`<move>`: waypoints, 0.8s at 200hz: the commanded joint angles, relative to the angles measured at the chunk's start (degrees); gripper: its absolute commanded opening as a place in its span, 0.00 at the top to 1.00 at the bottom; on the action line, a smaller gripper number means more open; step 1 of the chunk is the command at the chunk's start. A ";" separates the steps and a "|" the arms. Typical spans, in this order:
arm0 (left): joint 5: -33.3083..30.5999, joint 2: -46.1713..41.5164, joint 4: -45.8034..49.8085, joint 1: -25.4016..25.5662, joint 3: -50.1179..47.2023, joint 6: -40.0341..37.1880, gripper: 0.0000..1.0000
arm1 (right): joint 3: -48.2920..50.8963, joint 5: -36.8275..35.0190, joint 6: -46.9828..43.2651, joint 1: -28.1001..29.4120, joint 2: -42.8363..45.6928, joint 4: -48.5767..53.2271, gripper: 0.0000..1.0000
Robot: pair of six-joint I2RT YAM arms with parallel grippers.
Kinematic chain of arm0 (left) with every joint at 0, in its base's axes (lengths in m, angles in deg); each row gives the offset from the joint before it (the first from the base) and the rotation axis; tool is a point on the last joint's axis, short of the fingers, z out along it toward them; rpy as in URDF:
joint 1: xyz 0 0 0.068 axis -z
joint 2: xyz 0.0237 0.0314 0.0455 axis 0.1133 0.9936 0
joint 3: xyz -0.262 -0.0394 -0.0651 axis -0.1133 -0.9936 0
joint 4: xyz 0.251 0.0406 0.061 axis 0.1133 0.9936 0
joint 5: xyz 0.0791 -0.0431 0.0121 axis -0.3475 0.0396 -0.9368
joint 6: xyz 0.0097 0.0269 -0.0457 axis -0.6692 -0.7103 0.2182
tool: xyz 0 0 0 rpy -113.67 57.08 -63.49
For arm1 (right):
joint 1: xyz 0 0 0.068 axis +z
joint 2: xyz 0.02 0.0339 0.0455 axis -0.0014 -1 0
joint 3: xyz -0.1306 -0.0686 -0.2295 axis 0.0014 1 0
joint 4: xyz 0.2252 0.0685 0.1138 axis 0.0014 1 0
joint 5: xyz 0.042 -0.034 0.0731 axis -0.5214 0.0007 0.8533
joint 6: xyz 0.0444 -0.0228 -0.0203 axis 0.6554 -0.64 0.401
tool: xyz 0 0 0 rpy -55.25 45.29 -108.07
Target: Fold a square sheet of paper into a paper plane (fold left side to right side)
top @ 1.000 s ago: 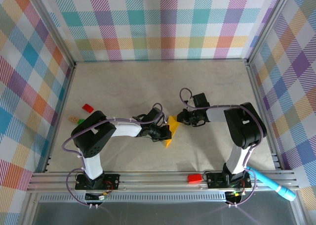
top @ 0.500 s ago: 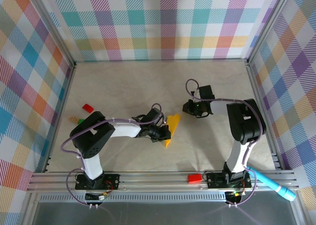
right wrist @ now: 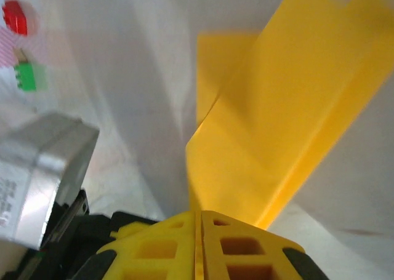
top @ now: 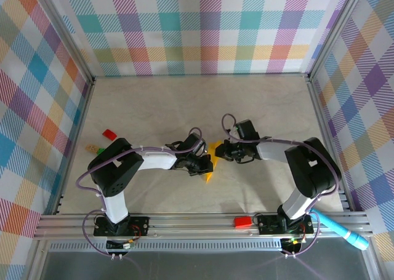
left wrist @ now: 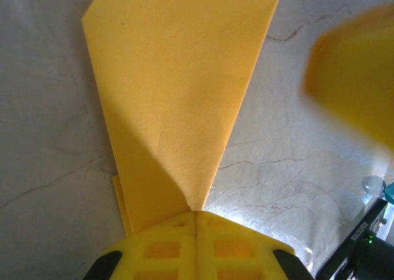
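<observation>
The yellow-orange sheet of paper (top: pixel 213 162) lies mid-table, folded into a narrow pointed shape with its tip toward the near edge. My left gripper (top: pixel 206 165) comes at it from the left and is shut on the paper (left wrist: pixel 178 101) at the point where its layers meet. The left fingertips (left wrist: pixel 184 231) press together. My right gripper (top: pixel 223 152) reaches in from the right. It is still slightly open around a raised flap of the paper (right wrist: pixel 277 126), with a yellow sliver showing between its fingers (right wrist: pixel 234 237).
A red block (top: pixel 109 133) and a green-and-tan block (top: pixel 92 148) lie at the far left. Another red block (top: pixel 242 221) sits on the front rail. A light blue pen-like cylinder (top: pixel 341 229) rests at the right end of the rail. Checked walls close in three sides.
My right gripper swung up and away to the right of the paper, then came back to its right edge. The left gripper held its grip in place.
</observation>
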 commanded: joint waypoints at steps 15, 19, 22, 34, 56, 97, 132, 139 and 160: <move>-4.24 2.05 5.03 -0.67 -0.53 -0.94 1.00 | 1.15 0.93 5.38 1.82 -3.23 -4.54 0.88; -4.24 2.01 5.02 -0.72 -0.54 -0.90 1.00 | 1.18 0.96 5.52 1.95 -3.44 -4.59 0.88; -4.19 1.98 5.02 -0.70 -0.53 -0.92 1.00 | 1.20 0.94 5.57 2.04 -3.60 -4.39 0.88; -4.24 1.91 4.87 -0.65 -0.68 -0.92 1.00 | 1.30 0.65 5.74 2.26 -4.16 -3.82 0.88; -4.24 1.63 4.52 -0.69 -0.72 -0.71 1.00 | 2.10 0.65 6.26 2.35 -4.82 -3.21 0.88; -2.59 0.11 1.78 -1.11 -0.11 -0.10 1.00 | 3.60 -2.27 4.34 2.47 -6.20 0.28 0.88; 0.77 -3.35 0.50 -2.15 2.03 -0.08 0.94 | 3.00 -3.92 2.54 2.45 -8.00 2.88 0.97; 1.40 -4.01 0.79 -2.22 2.51 -0.02 0.94 | 2.86 -4.18 2.44 2.53 -8.22 3.15 0.98; 2.90 -6.04 2.20 -2.23 3.01 0.45 0.94 | 2.74 -4.73 2.59 2.53 -8.47 3.53 1.00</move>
